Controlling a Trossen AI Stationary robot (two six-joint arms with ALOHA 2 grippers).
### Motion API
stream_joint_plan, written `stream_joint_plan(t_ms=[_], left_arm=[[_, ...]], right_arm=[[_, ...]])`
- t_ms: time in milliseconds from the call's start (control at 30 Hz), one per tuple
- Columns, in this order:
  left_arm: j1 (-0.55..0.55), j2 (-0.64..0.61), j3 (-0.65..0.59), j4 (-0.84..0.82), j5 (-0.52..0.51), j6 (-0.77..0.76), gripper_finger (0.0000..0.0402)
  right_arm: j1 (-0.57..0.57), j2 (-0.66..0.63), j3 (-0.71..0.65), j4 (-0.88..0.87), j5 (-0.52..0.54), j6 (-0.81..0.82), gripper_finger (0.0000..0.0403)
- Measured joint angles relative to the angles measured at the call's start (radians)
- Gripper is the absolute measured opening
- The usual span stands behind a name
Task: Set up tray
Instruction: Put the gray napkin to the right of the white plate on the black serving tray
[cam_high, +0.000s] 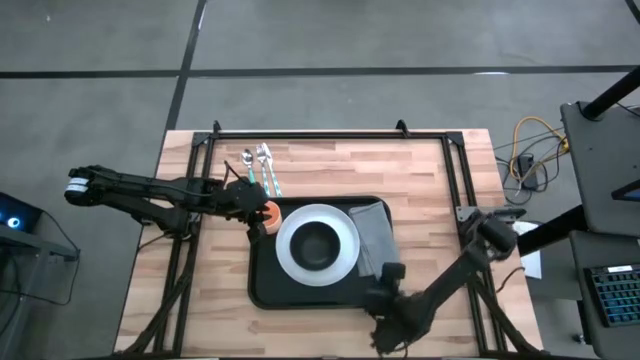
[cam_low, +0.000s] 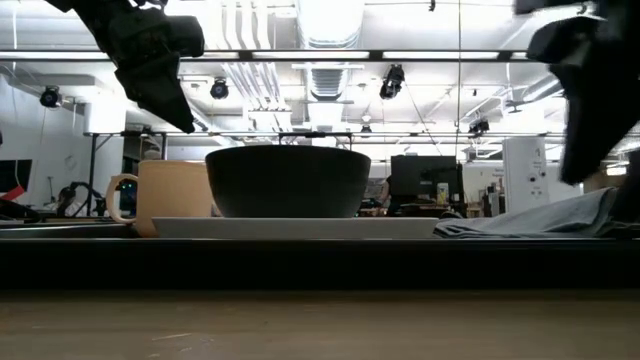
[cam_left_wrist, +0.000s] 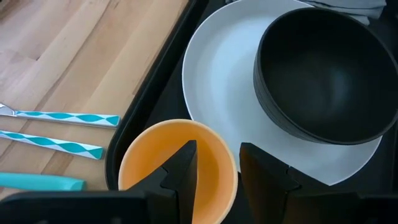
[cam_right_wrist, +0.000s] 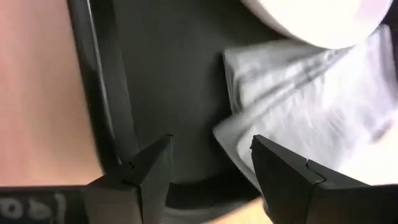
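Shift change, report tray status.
Left hand part open above orange cup rim on tray. Right hand open over napkin. Nothing blocking.

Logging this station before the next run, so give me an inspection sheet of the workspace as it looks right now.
Surface: wooden table, black frame rails around it.
Job's things: tray holds white plate with dark bowl, orange cup at its left rim, grey napkin on its right side.
Clutter: cutlery with teal handles lies on the wood beyond the tray.
Grippers: left tool hovers above the cup's rim; right tool open above the napkin's corner.
Cables: bundle off the table's right.
Surroundings: grey floor; keyboard at right.
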Motion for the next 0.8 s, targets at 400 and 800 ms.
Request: stream_joint_plan(t_ms=[400,800], left_arm=[[0.001,0.0,0.0,0.0,-0.001,0.017,0.0102],[0.0,0.0,0.0,0.002,-0.008,0.018,0.0102]], right_arm=[[0.072,0.157,0.116,-0.169,0.142,-0.002,0.0206],[0.036,0.156,0.058,-0.142,0.16,-0.036,0.0188]])
